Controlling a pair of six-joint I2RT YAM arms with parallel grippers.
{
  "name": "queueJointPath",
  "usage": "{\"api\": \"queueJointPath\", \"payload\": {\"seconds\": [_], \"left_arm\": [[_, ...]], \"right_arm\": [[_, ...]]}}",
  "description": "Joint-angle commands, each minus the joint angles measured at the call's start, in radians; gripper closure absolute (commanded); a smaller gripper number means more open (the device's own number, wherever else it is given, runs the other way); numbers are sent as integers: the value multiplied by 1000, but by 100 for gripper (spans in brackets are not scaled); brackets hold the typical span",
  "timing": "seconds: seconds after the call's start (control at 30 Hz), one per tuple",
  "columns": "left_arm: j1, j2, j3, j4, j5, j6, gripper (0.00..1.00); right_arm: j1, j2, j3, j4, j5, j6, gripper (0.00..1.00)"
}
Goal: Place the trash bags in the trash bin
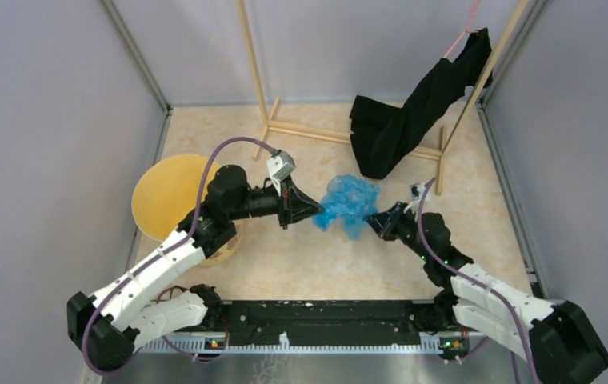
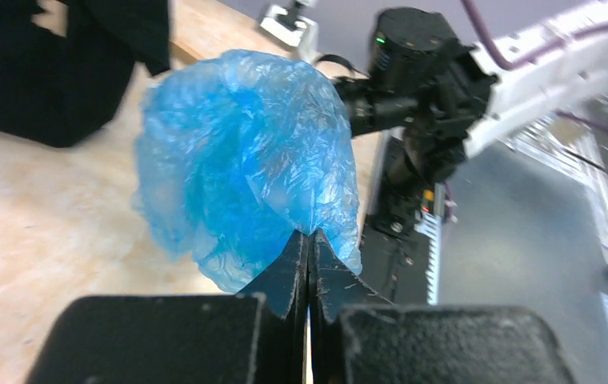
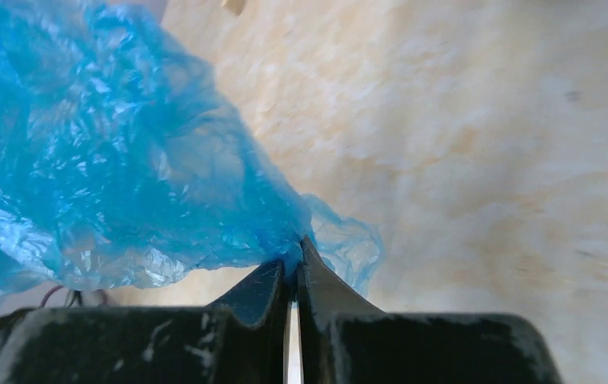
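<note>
The light-blue wrinkly trash bag [image 1: 349, 202] hangs bunched between both grippers above the table's middle. My left gripper [image 1: 318, 210] is shut on its left edge; in the left wrist view the closed gripper [image 2: 310, 234] pinches the film of the bag [image 2: 245, 160]. My right gripper [image 1: 370, 220] is shut on the bag's right edge; in the right wrist view the closed gripper [image 3: 294, 250] bites the bag [image 3: 109, 160]. The round yellow-tan trash bin [image 1: 169, 196] stands at the left, partly hidden behind the left arm, well left of the bag.
A black cloth garment [image 1: 413, 112] hangs over a wooden rack [image 1: 341, 136] at the back right. Grey walls close in the left, right and back. The arm bases and a black rail [image 1: 325, 320] run along the near edge.
</note>
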Motion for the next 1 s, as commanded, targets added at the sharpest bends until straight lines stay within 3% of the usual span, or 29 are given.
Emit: {"api": "queueJointPath", "payload": {"seconds": [0.0,0.13,0.23,0.4,0.57,0.77,0.97], "left_arm": [[-3,-116,-24,-12,-327,43,100],[-3,-205,-55,-19,-551,47,100],[-3,-242,-70,-11,-586,49,100],[-3,-260,-67,-19,-657,50,100],[-3,-295,-76,-46,-747,55,100],[-3,-323,-77,-53,-788,65,100],[-3,-326,-81,-45,-768,70,100]], "right_arm": [[-80,-159,78,-348,99,-130,99],[-91,-311,140,-605,179,-179,100],[-91,-354,196,-677,135,-233,100],[-91,-327,342,-884,270,-272,100],[-91,-360,415,-974,361,-154,100],[-91,-419,456,-931,246,-168,98],[-91,-406,461,-1027,160,-185,97]]}}
